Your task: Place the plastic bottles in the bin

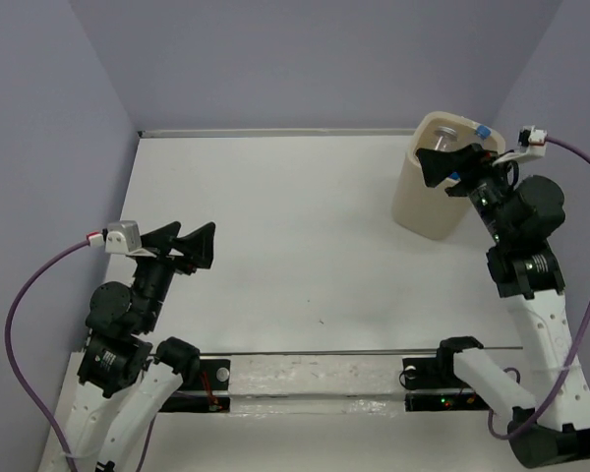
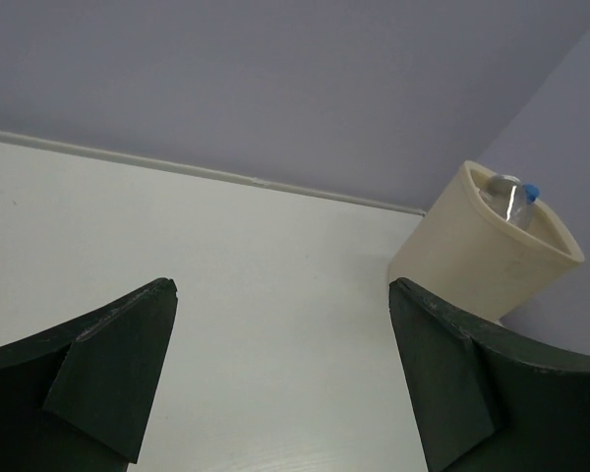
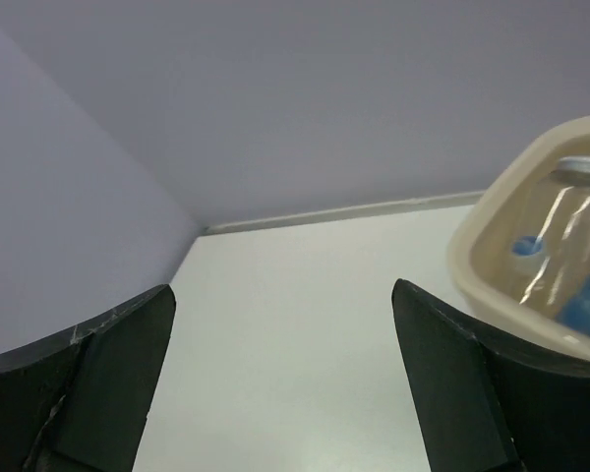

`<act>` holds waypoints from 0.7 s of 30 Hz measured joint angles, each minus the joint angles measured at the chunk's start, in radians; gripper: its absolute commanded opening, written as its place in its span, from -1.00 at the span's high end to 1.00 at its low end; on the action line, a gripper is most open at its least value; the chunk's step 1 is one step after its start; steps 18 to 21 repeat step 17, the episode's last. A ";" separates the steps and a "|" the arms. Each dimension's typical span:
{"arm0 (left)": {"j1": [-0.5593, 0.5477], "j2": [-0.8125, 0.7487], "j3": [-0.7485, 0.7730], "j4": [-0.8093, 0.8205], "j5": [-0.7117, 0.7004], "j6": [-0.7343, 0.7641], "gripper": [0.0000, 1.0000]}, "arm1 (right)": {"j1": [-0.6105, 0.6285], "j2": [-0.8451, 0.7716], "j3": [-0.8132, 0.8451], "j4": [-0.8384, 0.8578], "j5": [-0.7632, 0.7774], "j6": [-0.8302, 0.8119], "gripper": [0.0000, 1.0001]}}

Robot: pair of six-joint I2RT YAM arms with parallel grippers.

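Note:
The cream bin [image 1: 428, 202] stands at the back right of the table. Clear plastic bottles [image 1: 448, 138] lie inside it, one with a blue cap [image 1: 483, 130]. My right gripper [image 1: 453, 163] is open and empty, hovering over the bin's near rim. In the right wrist view the gripper [image 3: 284, 288] frames bare table, with the bin [image 3: 469, 258] and its bottles [image 3: 570, 221] at the right edge. My left gripper [image 1: 195, 233] is open and empty at the table's left. Its wrist view [image 2: 282, 286] shows the bin [image 2: 472, 261] far off, a bottle [image 2: 512, 201] sticking out.
The white table [image 1: 295, 216] is bounded by lavender walls at the back and both sides. The arm bases and a mounting rail [image 1: 315, 379] sit along the near edge. Purple cables [image 1: 25, 295] loop beside each arm.

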 measured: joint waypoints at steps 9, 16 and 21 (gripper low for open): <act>0.000 0.023 0.159 0.040 0.091 -0.027 -0.98 | 0.000 -0.422 -0.231 -0.034 -0.292 0.108 -0.99; 0.000 0.022 0.179 0.083 0.135 -0.063 -0.98 | 0.000 -0.643 -0.245 -0.069 -0.332 0.114 -0.99; 0.000 0.021 0.169 0.085 0.143 -0.070 -0.98 | 0.000 -0.651 -0.245 -0.072 -0.333 0.114 -0.99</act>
